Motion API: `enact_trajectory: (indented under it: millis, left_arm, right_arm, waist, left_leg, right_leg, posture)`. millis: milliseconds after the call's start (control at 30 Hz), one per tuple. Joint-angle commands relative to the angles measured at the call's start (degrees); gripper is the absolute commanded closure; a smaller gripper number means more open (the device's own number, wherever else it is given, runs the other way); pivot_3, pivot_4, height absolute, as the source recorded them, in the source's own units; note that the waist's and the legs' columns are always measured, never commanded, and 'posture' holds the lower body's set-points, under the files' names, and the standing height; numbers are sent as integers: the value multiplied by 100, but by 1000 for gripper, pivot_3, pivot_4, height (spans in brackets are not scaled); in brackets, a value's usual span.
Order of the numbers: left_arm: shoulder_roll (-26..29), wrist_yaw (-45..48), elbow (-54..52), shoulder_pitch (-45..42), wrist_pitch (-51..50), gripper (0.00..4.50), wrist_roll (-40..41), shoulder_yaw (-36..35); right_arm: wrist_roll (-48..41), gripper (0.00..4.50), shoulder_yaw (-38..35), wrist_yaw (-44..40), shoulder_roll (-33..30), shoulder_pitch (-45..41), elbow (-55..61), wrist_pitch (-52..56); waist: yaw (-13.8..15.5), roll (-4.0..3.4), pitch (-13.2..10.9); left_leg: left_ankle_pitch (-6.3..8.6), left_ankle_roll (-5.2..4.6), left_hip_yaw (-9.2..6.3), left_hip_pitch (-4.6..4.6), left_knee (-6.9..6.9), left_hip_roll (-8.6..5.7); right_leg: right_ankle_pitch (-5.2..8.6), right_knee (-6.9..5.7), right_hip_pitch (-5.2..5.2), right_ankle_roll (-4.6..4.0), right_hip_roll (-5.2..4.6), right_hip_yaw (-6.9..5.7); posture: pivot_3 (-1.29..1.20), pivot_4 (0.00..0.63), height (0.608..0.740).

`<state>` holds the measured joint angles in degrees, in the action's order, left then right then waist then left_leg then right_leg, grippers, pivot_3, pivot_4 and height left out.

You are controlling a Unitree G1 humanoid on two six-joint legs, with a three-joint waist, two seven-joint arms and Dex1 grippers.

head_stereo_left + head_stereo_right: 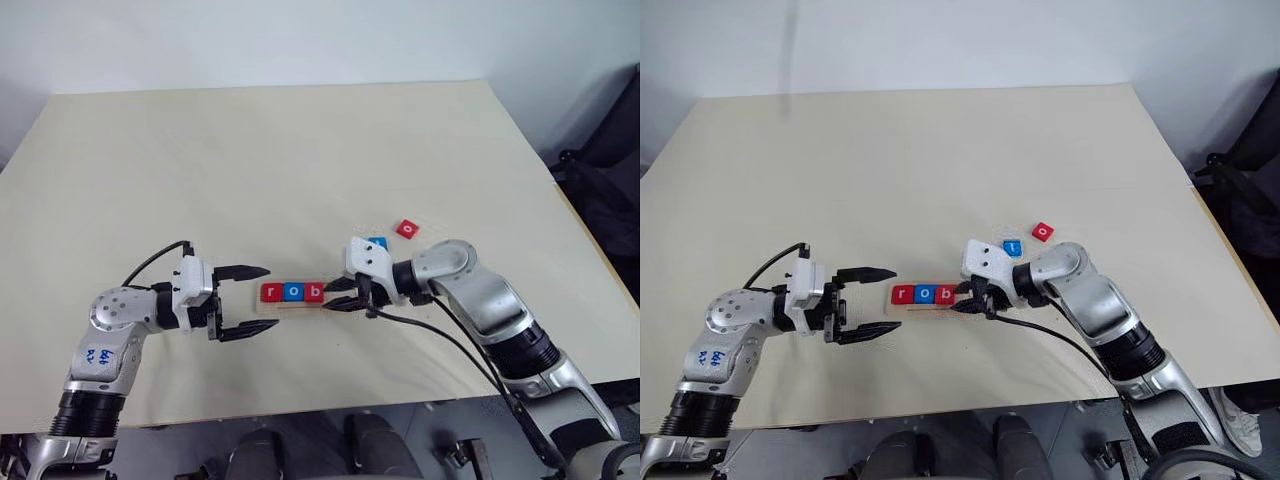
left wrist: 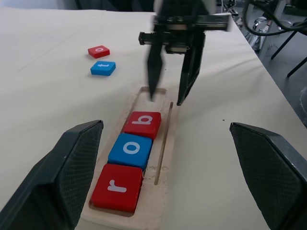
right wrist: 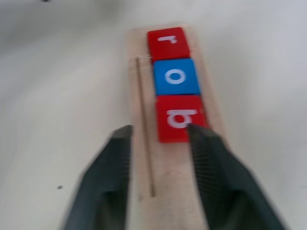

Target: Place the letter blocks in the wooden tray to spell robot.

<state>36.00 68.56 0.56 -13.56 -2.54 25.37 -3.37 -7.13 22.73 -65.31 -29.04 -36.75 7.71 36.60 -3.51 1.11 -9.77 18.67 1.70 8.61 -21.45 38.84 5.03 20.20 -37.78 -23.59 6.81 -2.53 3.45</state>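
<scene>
The wooden tray [image 1: 291, 306] lies near the table's front edge. Three letter blocks sit in its groove: a red r [image 1: 270, 292], a blue o [image 1: 292, 292] and a red b [image 1: 314, 292]. A loose red o block [image 1: 406, 229] and a blue t block [image 1: 1012, 247] lie on the table behind the right wrist. My right gripper [image 1: 333, 298] hovers at the tray's bare right end just past the b, its fingers [image 2: 152, 72] a little apart and holding nothing. At the tray's left end my left gripper [image 1: 272, 298] stands wide open around the r end, gripping nothing.
The pale table [image 1: 300, 160] stretches wide and bare behind the tray. Its front edge runs close below both arms. A dark chair [image 1: 610, 180] stands off the table's right side.
</scene>
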Motion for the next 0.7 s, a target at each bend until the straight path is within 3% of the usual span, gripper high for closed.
enact_trajectory:
  millis: [33,700]
  left_arm:
    - [41,52,-68,-73,38,0,22,-22]
    - [65,-26,-199,5,-17,0,27,-42]
  right_arm:
    - [-38,4404,70,76,-10,30,222,34]
    - [-2,4475,157,387,240,-226,-301,85]
  waist:
    - [1,0,0]
    - [4,0,0]
  left_leg:
    - [0,0,0,0,0,0]
    - [0,0,1,0,1,0]
  right_leg:
    - [0,0,0,0,0,0]
    - [0,1,0,0,0,-1]
  posture:
    - [0,150,740]
    - [0,150,740]
